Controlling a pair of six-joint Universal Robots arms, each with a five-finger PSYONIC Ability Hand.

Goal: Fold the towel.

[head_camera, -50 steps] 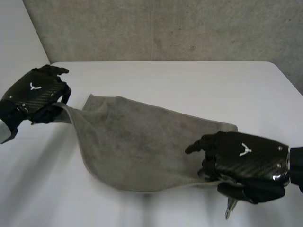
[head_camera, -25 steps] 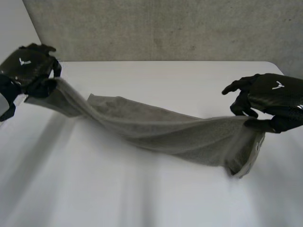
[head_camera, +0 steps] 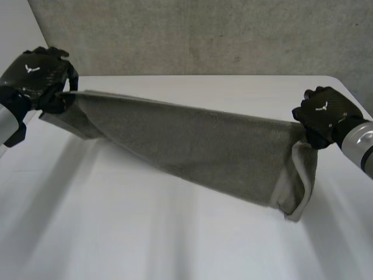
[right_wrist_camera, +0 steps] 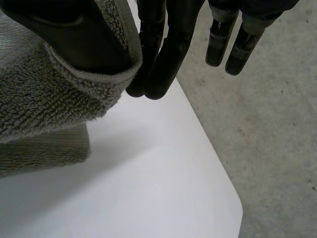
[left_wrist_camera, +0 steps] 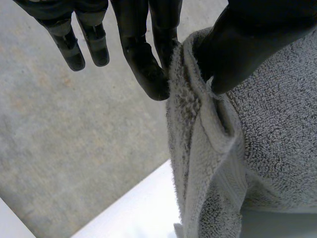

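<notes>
Towel: the grey terry-cloth towel is held up over the white tabletop and stretched as a broad band from the far left to the right.
Towel's upper edge: it runs nearly taut between the two hands and slopes slightly down toward the right.
Towel's lower edge: it hangs toward the near side and is lowest at the near right. There the hemmed end folds over and droops below the right hand. I cannot tell whether that low corner touches the tabletop.
Left hand: the black left hand is raised at the far-left corner of the tabletop. In the left wrist view its thumb pinches the towel's corner against two straight fingers. The other fingers are straight and free of the cloth.
Right hand: the black right hand is raised at the right edge of the tabletop. In the right wrist view its thumb clamps the towel's hemmed corner against two straight fingers. The remaining fingers stand clear of the cloth.
Backdrop: a grey concrete wall rises behind the tabletop's far edge.
</notes>
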